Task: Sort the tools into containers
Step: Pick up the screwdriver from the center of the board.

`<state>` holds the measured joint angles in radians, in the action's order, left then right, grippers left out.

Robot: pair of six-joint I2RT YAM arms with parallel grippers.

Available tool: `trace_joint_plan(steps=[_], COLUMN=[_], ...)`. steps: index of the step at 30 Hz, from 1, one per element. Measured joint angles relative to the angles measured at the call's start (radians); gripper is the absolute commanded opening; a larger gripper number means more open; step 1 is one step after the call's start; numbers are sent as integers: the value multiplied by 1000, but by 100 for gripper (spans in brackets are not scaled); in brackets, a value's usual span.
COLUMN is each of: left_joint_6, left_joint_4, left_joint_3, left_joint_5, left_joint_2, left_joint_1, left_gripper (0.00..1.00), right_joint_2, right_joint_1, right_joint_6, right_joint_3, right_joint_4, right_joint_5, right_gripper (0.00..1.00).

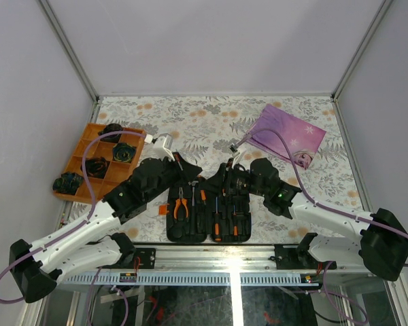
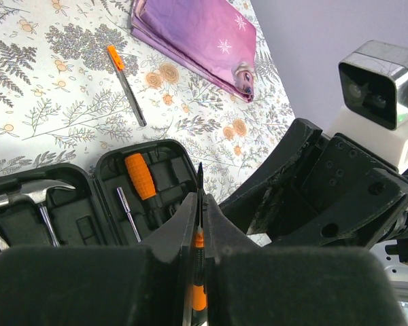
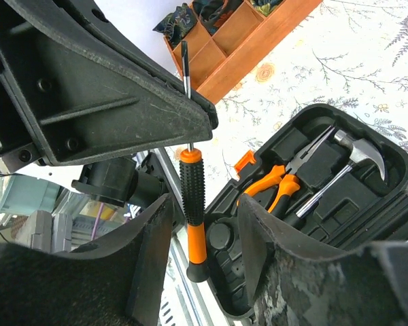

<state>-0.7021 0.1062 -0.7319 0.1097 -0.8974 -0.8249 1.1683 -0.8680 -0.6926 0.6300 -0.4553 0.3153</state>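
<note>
Floral tablecloth (image 2: pixel 54 102), screwdriver (image 3: pixel 191 198) pinched by shaft between left fingers (image 2: pixel 167 239)

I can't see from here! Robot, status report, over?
Left gripper shut on screwdriver shaft. Right gripper open around its handle. Case open, close by. Nothing blocking seen.

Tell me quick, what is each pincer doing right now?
Left pincer: closed, holding the screwdriver by its shaft.
Right pincer: open around the handle, not gripping.
</note>
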Motion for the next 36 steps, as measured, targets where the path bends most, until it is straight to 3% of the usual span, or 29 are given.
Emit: trace_joint_plan(steps=[5, 14, 16, 23, 31, 36], left_joint_6=[-1, -1, -1, -4, 0, 3], left_joint_4=[0, 1, 2, 11, 61, 107], left_joint_3=[0, 4, 5, 5, 5, 22], left_joint_5=[0, 6, 6, 7, 19, 5], left_joint_2=[0, 0, 0, -2, 15, 34], left_joint_1=[0, 0, 0, 0, 19, 102], left_gripper=[0, 1, 8, 48, 55, 55], right_joint_2=[1, 28, 28, 25, -13, -56], right_joint_1=[0, 0, -1, -1, -1, -1], right_joint_6=[0, -15, -18, -16, -29, -32], right_joint_3=[0, 1, 1, 1, 0, -7], right_joint_4=[-8, -37, -37, -5, 63, 140], right_joint_5=[0, 19, 19, -27, -121, -195], right_gripper=[42, 15, 10, 1, 0, 0])
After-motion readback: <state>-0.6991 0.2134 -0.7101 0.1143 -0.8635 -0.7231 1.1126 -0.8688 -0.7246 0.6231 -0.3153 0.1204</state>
